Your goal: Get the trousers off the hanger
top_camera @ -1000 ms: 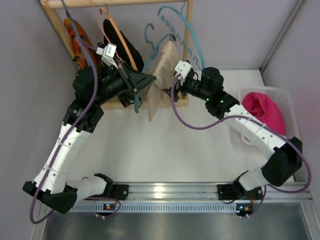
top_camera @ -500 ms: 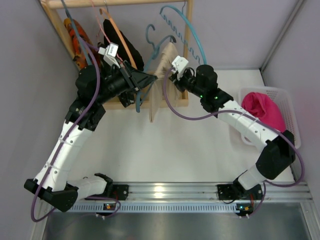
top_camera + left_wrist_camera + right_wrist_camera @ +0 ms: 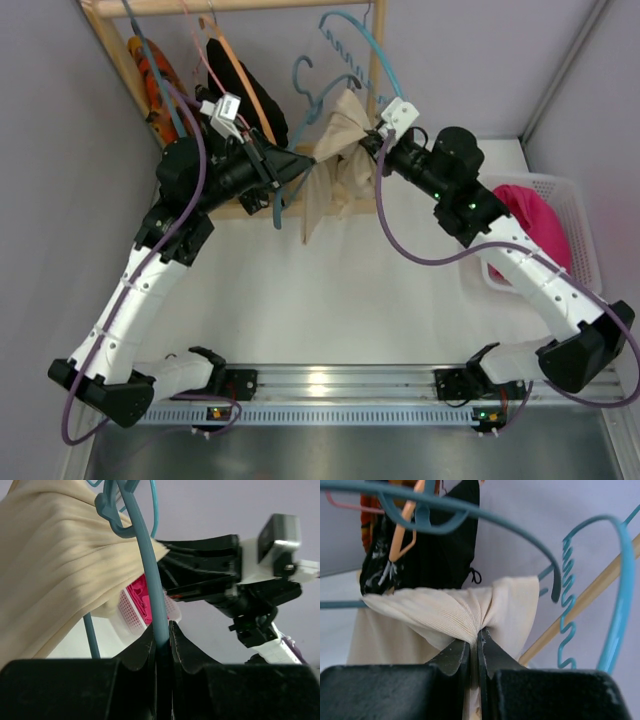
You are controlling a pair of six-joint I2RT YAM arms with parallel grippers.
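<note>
Cream trousers hang over a teal hanger held clear of the wooden rack. My left gripper is shut on the hanger's teal bar, which runs up from between the fingers. The trousers drape to that bar's left. My right gripper is shut on a bunched fold of the trousers, and the cloth puckers right at its tips. The hanger's teal arm curves above.
The wooden rack carries an orange garment, a black garment and an empty light-blue hanger. A white basket holding pink cloth stands at the right. A wooden rail slants behind the trousers.
My right gripper closed on the trousers' top edge and drew it rightward, bunching the cloth. The left gripper kept its hold on the hanger.
</note>
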